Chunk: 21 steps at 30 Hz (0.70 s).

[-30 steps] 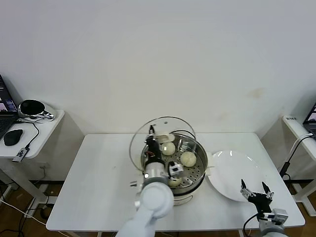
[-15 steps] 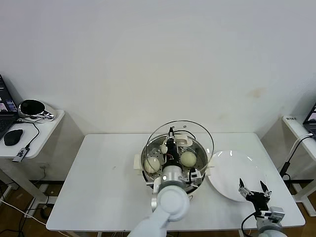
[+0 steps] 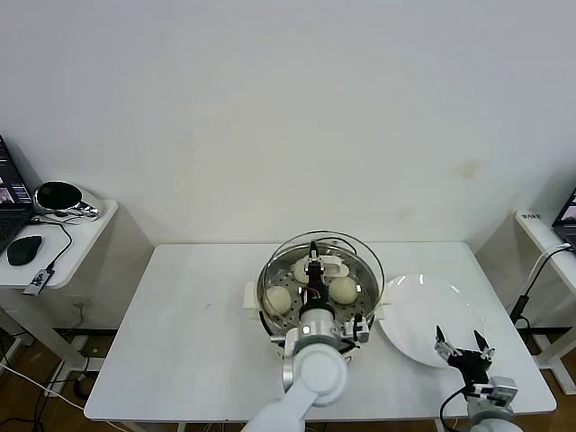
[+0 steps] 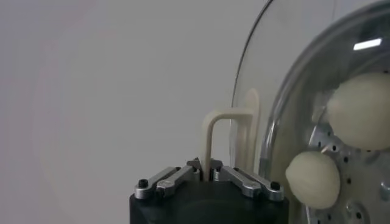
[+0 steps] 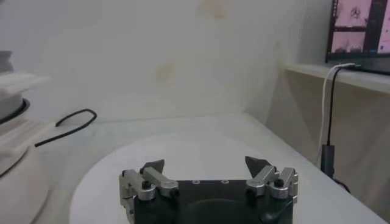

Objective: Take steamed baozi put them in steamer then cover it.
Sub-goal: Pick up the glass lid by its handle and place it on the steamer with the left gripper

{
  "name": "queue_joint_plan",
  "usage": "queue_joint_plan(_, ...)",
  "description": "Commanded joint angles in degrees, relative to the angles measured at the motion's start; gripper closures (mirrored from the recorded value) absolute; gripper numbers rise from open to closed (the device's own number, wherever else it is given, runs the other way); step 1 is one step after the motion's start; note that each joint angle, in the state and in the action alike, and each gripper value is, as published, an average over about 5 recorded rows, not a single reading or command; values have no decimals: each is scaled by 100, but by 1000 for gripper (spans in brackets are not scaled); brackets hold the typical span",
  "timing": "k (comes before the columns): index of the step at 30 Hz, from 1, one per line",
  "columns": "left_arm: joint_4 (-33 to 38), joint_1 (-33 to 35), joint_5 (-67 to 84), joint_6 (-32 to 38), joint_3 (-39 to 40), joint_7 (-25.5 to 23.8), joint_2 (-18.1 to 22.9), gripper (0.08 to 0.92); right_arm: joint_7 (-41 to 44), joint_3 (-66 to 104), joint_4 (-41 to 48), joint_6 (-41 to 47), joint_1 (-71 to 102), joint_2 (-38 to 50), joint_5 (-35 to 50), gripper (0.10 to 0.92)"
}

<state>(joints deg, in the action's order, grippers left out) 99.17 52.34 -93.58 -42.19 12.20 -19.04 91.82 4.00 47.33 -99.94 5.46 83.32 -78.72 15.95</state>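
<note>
my left gripper (image 4: 207,176) pinches the clear glass lid (image 3: 320,270) by its cream bar handle (image 4: 222,137); i should centre its metal rim over the shiny steel steamer (image 3: 270,317) around the cream-white buns (image 3: 342,289), lower it level; my right gripper (image 3: 464,345) waits open by the flat white plate (image 3: 423,315)

The steamer (image 3: 319,297) stands at the middle of the table (image 3: 180,333), with the steamed baozi (image 3: 342,289) inside it (three show). The cover (image 3: 321,263) lies over the steamer, the left gripper (image 3: 312,265) above it. A plate (image 3: 430,319) lies right of the steamer, the right gripper (image 3: 462,346) at its near edge.
</note>
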Motion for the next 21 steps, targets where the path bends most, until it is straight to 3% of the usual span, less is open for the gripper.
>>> queue_joint_plan(1, -149, 15, -304, -250, 27, -218, 14, 853, 1, -9, 22, -12, -34, 13, -21, 203)
queue_joint_plan(21, -188, 119, -312, -248, -85, -209, 9, 853, 2, -46, 69, -19, -36, 40, -44, 203)
